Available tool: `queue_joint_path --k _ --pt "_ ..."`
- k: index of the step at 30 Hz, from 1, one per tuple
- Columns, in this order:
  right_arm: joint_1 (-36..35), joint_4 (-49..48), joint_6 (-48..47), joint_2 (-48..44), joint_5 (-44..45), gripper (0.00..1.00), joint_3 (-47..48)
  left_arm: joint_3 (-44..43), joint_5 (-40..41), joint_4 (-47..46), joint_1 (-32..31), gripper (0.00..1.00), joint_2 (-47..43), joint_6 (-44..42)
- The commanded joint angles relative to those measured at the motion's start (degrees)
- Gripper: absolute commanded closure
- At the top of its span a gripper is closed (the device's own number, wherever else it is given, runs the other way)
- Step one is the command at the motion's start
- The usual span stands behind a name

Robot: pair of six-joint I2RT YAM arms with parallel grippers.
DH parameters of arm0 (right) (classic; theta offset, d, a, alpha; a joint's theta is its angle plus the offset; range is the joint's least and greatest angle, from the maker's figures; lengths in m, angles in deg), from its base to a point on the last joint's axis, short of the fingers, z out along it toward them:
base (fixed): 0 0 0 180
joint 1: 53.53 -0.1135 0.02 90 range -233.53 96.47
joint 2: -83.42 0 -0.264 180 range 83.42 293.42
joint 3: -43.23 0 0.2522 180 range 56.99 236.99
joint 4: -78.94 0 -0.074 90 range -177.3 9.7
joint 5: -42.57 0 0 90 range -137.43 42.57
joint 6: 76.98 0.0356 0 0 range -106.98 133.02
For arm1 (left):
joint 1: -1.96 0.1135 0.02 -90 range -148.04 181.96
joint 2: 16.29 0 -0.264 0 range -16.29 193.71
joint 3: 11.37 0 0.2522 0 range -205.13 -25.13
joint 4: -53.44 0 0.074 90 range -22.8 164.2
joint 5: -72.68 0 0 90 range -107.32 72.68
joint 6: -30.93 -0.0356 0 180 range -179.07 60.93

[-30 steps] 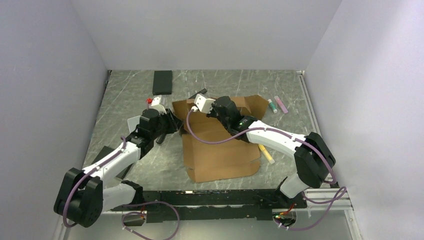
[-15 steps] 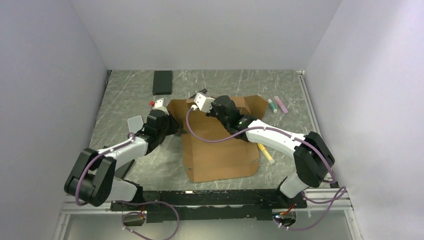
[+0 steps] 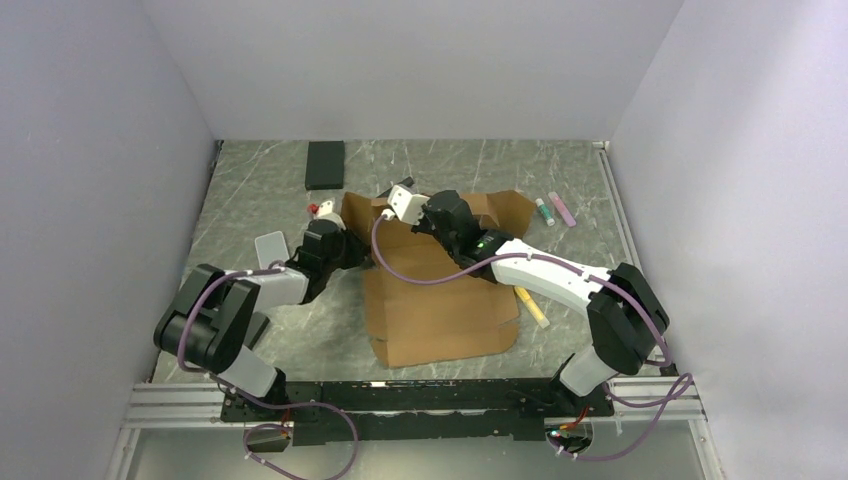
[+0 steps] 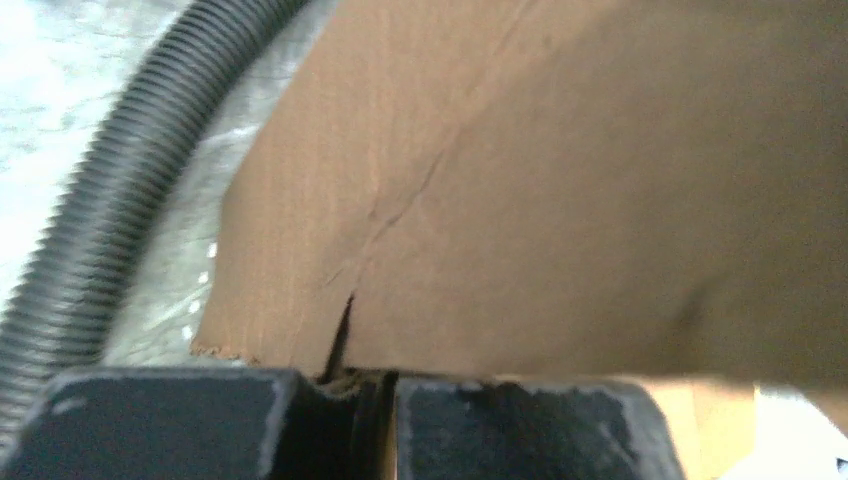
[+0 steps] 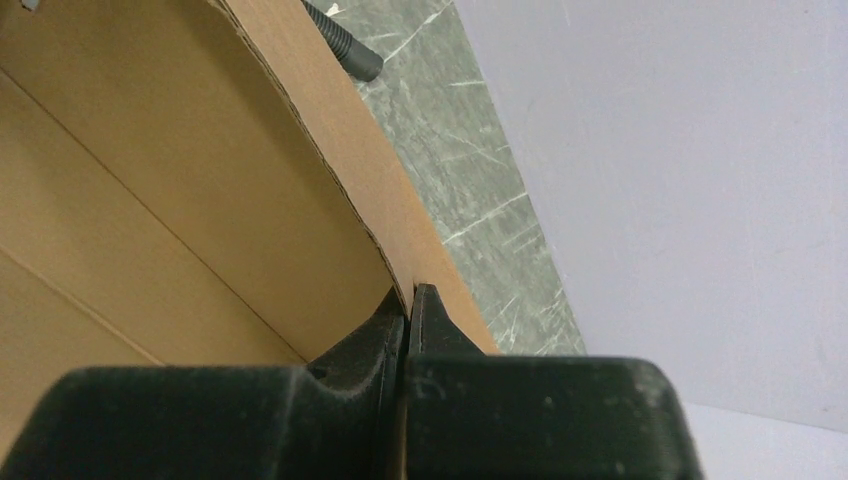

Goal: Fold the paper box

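The paper box [image 3: 440, 300] is a brown cardboard sheet lying in the middle of the table, its far and left flaps raised. My left gripper [image 3: 347, 246] is at the box's left flap. In the left wrist view the cardboard [image 4: 560, 180] fills the frame, and the left gripper [image 4: 368, 385] is shut on its lower edge beside a small tear. My right gripper [image 3: 432, 214] is at the far flap. In the right wrist view the right gripper [image 5: 410, 305] is shut on the thin edge of the curved cardboard wall [image 5: 300, 130].
A small black block [image 3: 325, 163] lies at the back left. Green [image 3: 543, 210] and pink [image 3: 561, 210] markers lie to the right of the box, and a yellow one [image 3: 532, 308] at its right edge. A clear plastic piece [image 3: 271, 246] lies left of my left arm. A black ribbed hose [image 4: 90, 230] runs beside the flap.
My left arm has lowered at the box's left flap and its jaws have closed on the flap's edge. The right arm has stayed still.
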Motion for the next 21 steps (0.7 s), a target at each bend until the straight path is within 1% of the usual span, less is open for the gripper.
queue_joint_path --k 1,8,11,14,18,21 --pt "-1.1 9.5 6.3 3.4 -7.0 1.00 -0.5 -2.3 -5.9 -3.7 -1.1 0.96 3.7 2.1" --pt "-1.1 9.7 6.4 4.3 -6.7 1.00 -0.3 -1.8 -8.4 -5.4 -1.6 0.97 7.6 4.4" --pt "-1.1 8.9 5.9 4.5 -5.6 1.00 -0.7 -0.8 -7.2 -5.3 -1.5 0.93 5.7 4.4" --pt "-0.9 7.6 5.3 4.4 -3.5 1.00 -0.9 -1.2 -6.3 1.1 -1.5 0.88 -1.8 3.0" --pt "-0.1 6.0 5.3 4.0 -1.3 1.00 -1.1 -1.8 -8.1 13.0 -1.4 0.77 -15.7 -1.4" --pt "0.3 5.5 5.3 3.9 -0.5 1.00 -1.1 -1.2 -7.0 22.7 -1.3 0.63 -25.4 -4.0"
